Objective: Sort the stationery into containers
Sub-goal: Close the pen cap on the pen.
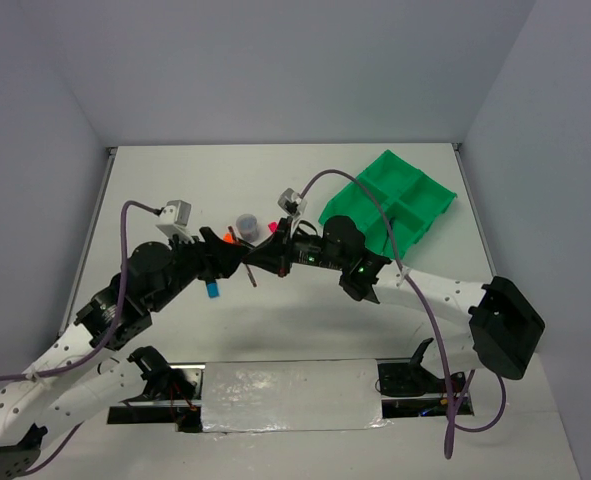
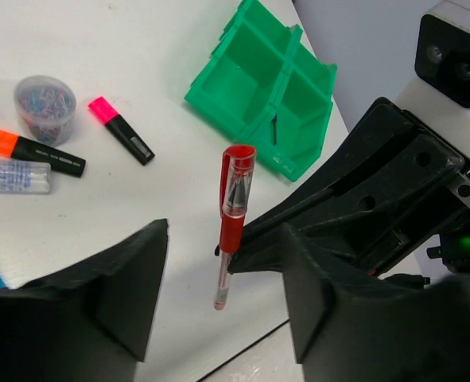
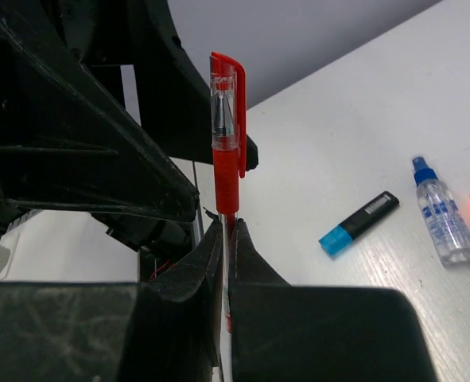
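A red pen (image 2: 233,215) stands upright above the table between my two grippers. My right gripper (image 3: 227,227) is shut on the pen's (image 3: 227,135) lower barrel, cap end up. My left gripper (image 2: 225,239) is open, its fingers (image 2: 131,278) wide on either side of the pen and not touching it. In the top view both grippers meet at the pen (image 1: 250,272) over the middle of the table. The green four-compartment tray (image 1: 395,200) sits at the back right, and its wall (image 2: 242,127) shows beyond the pen in the left wrist view.
On the table lie a pink highlighter (image 2: 121,129), an orange highlighter (image 2: 32,151), a clear-blue tube (image 2: 12,175) and a small round tub of clips (image 2: 45,107). A blue highlighter (image 3: 359,222) lies nearer the arms. The table's front edge runs well clear of the grippers.
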`<action>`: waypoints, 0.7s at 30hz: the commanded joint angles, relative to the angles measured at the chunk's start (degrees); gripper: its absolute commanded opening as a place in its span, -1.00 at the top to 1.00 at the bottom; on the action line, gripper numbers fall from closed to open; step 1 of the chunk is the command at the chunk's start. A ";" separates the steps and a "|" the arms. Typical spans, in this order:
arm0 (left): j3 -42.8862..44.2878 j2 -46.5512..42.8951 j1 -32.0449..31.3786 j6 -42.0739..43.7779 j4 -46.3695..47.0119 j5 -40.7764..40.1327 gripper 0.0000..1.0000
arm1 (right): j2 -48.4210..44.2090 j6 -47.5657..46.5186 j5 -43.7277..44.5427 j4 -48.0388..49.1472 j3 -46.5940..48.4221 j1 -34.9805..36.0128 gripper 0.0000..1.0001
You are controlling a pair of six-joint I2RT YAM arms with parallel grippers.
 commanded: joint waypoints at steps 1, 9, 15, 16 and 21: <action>4.05 -1.43 -0.30 2.11 -0.51 0.57 -0.45 | -2.48 -1.35 1.06 3.42 0.61 1.44 1.00; 7.74 -3.28 -0.30 4.04 -3.50 -2.77 -0.95 | -3.62 0.05 3.43 0.60 0.70 2.06 1.00; 8.27 -3.20 -0.30 5.89 -1.13 -2.16 -0.83 | -4.32 1.46 2.64 0.60 0.52 3.63 1.00; 8.18 -2.76 -0.30 5.98 -1.04 -2.25 -0.75 | -4.41 1.63 2.47 0.78 0.61 3.81 1.00; 7.39 -2.05 -0.30 6.51 0.18 -2.51 -0.62 | -4.67 2.78 1.67 1.22 0.26 4.34 1.00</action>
